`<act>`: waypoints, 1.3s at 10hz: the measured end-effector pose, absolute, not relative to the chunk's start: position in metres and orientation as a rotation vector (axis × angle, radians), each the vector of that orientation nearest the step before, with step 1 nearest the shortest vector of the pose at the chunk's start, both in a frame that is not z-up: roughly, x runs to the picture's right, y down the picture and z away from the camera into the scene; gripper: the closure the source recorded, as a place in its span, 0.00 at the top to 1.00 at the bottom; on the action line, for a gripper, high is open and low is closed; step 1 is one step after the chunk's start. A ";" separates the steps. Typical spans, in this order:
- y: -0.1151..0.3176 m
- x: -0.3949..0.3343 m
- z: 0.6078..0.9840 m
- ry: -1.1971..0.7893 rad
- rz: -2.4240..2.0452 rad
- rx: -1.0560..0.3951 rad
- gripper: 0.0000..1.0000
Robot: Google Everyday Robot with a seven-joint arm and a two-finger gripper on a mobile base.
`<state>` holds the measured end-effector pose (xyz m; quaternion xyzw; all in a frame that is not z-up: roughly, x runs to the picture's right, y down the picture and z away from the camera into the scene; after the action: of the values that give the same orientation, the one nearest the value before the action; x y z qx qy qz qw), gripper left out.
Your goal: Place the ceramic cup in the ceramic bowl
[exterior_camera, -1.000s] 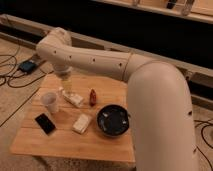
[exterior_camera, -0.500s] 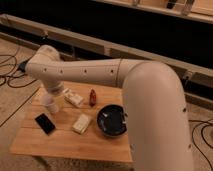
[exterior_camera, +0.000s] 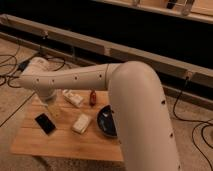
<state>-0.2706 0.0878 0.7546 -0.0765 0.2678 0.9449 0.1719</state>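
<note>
My gripper point(exterior_camera: 48, 96) hangs from the arm's wrist point(exterior_camera: 37, 80) at the left back of the wooden table point(exterior_camera: 60, 145), lowered right over the spot where the ceramic cup stands. The pale ceramic cup point(exterior_camera: 52, 106) is mostly covered by the gripper, and only a pale part shows under it. I cannot tell whether the cup is held. The black ceramic bowl point(exterior_camera: 106, 123) sits on the table's right side, its right half hidden behind my arm point(exterior_camera: 140, 115).
A flat black phone point(exterior_camera: 45, 123) lies at the front left. A white packet point(exterior_camera: 81, 123) lies mid-table and another point(exterior_camera: 73, 98) at the back. A small brown bottle point(exterior_camera: 92, 97) stands behind the bowl. Cables run over the floor at left.
The wrist has swung left and come down from above the table's back to right over the cup. The cup, in plain view before, is now mostly covered.
</note>
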 end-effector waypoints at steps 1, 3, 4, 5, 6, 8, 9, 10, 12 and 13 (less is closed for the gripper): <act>0.091 -0.275 0.757 0.765 2.676 -0.222 0.80; 0.097 -0.283 0.762 0.773 2.658 -0.242 0.80; 0.100 -0.286 0.765 0.776 2.649 -0.256 0.80; 0.103 -0.289 0.769 0.772 2.644 -0.266 0.80; 0.103 -0.291 0.772 0.759 2.641 -0.276 0.80; 0.104 -0.297 0.781 0.716 2.634 -0.293 0.80; 0.105 -0.299 0.787 0.693 2.629 -0.293 0.80; 0.107 -0.299 0.790 0.683 2.624 -0.290 0.80; 0.112 -0.298 0.798 0.674 2.613 -0.278 0.80; 0.114 -0.298 0.801 0.675 2.611 -0.273 0.80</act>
<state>-0.2983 0.1140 0.8012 -0.0985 0.2433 0.9409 0.2139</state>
